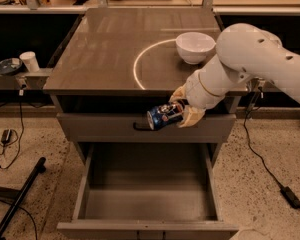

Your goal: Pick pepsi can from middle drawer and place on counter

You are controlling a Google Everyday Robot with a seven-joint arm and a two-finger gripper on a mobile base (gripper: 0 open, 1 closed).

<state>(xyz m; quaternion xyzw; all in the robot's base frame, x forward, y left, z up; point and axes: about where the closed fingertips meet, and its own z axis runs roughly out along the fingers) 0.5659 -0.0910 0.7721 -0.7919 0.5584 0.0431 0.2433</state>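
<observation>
A dark blue pepsi can (164, 116), tipped on its side, is held clamped in the gripper (183, 107) just below the front edge of the glossy, arc-marked bench (115, 49). The grey middle drawer (147, 194) is seen pulled out beneath the bench.
</observation>
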